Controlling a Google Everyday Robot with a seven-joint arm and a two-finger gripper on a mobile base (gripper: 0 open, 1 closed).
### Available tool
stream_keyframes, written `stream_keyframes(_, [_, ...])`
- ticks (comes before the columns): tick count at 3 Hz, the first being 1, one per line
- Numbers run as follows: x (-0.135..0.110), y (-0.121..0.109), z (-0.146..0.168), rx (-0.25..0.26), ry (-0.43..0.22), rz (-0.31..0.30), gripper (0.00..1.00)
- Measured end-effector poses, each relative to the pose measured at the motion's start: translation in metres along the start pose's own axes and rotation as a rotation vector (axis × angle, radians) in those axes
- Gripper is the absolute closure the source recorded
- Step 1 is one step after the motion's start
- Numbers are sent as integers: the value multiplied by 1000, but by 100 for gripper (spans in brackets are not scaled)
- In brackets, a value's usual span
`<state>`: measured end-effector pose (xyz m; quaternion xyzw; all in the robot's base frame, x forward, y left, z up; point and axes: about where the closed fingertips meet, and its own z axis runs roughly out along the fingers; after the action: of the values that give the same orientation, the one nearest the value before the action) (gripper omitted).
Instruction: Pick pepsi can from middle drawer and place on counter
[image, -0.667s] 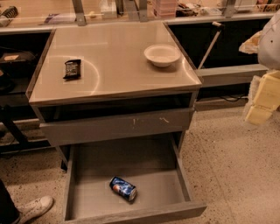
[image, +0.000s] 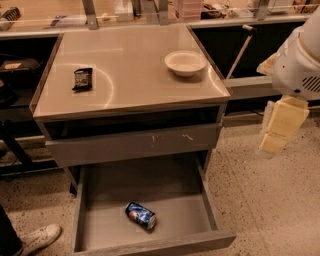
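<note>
The pepsi can (image: 141, 215), blue with a red-white logo, lies on its side on the bare grey floor of the open middle drawer (image: 95, 227), near its front middle. My gripper (image: 278, 127) hangs at the right edge of the view beside the counter, pale yellow under the white arm (image: 300, 60). It is well above and to the right of the can and holds nothing that I can see. The counter top (image: 130, 60) is a smooth beige surface above the drawers.
A black snack packet (image: 82, 79) lies at the counter's left and a white bowl (image: 185, 62) at its back right. A grey drawer front with pale scratches (image: 135, 142) sits above the open drawer. A person's shoe (image: 37, 237) is at the bottom left.
The arm and gripper have moved slightly left and down at the right edge. The can, drawer and counter items have not moved.
</note>
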<state>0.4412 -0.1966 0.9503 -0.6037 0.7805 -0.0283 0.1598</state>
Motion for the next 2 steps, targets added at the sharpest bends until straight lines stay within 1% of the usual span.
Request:
stream_keyframes(1, [-9,21,33,-73,6,-17,0])
stream_keyframes(2, [-8,24,35,-78,10,-18,0])
